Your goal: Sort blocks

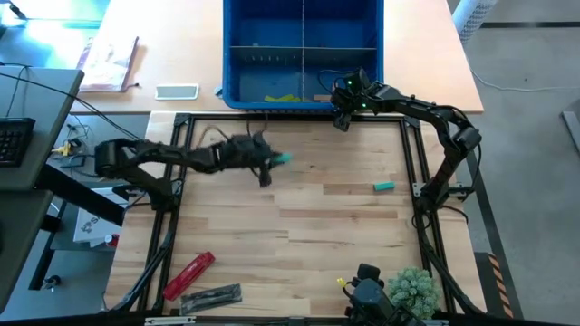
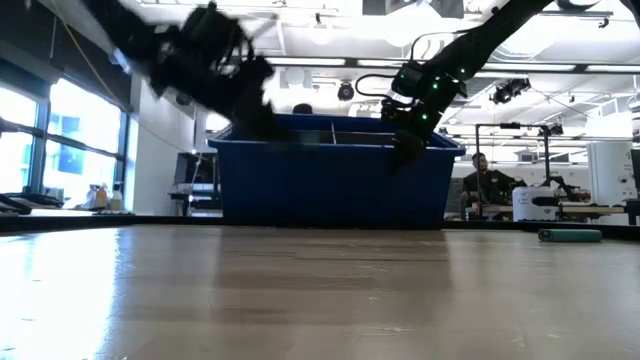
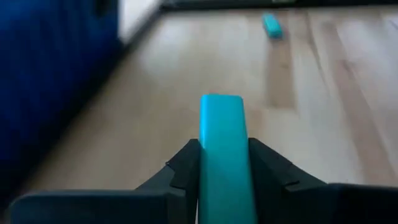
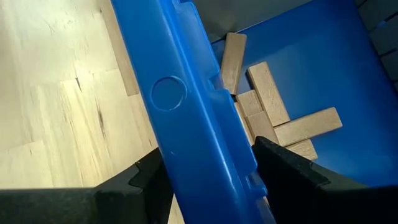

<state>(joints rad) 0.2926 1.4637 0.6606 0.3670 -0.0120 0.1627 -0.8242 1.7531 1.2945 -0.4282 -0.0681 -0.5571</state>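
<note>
A teal block (image 3: 221,118) is held above the wooden table by my left gripper (image 1: 270,165), left of the table's middle and in front of the blue bin (image 1: 304,54). A second teal block (image 1: 384,186) lies flat on the table toward the right; the left wrist view shows this block (image 3: 272,26) too. My right gripper (image 1: 343,116) is at the bin's near wall, right of its middle. Several tan blocks (image 4: 273,118) lie on the bin's floor there. Lime blocks (image 1: 283,98) lie in a neighbouring compartment. My left gripper pinches the teal block's two long sides (image 3: 205,163) between its two fingers. The block lies along the fingers, its free end sticking out past the tips. The fingers come from the table's left, slanting a little downward. The block is lifted clear of the table. My right gripper has the bin's near wall (image 4: 205,155) between its fingers at the rim, one finger inside the bin and one outside. Both fingers (image 4: 273,165) stand against the wall. They come from above, slanting down toward the left. The bin rests on the table.
A black frame (image 1: 181,181) borders the work area. A red cylindrical tool (image 1: 188,274) and a dark flat object (image 1: 213,296) lie at the near left, and a green plant-like clump (image 1: 412,288) at the near right. A person (image 2: 483,175) sits in the room beyond.
</note>
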